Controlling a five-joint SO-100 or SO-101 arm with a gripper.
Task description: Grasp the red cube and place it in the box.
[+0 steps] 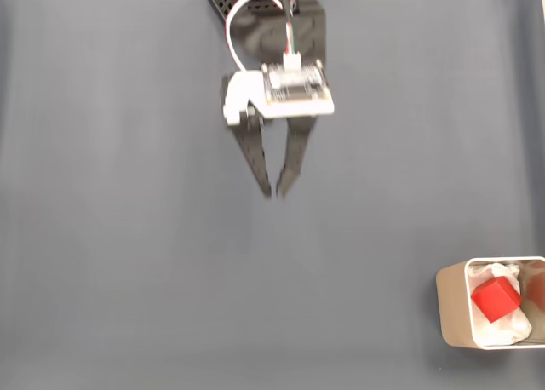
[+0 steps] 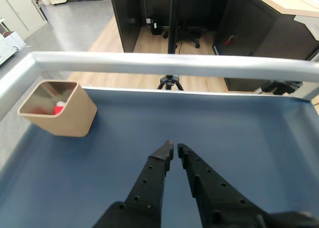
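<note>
The red cube (image 1: 496,298) lies inside the beige box (image 1: 451,309) on white paper lining, at the lower right of the fixed view. A sliver of the red cube (image 2: 59,108) peeks over the rim of the box (image 2: 72,119) at the left of the wrist view. My gripper (image 1: 274,192) hangs over the grey mat near the top centre of the fixed view, far from the box. Its black fingers meet almost tip to tip, shut with nothing between them. The gripper (image 2: 174,148) points toward the mat's far edge in the wrist view.
The grey mat (image 1: 128,237) covers the table. A metal rail (image 2: 174,63) runs along the table's far side in the wrist view, with a tripod (image 2: 170,81) and office floor beyond it. The arm's base (image 1: 255,7) sits at the top centre.
</note>
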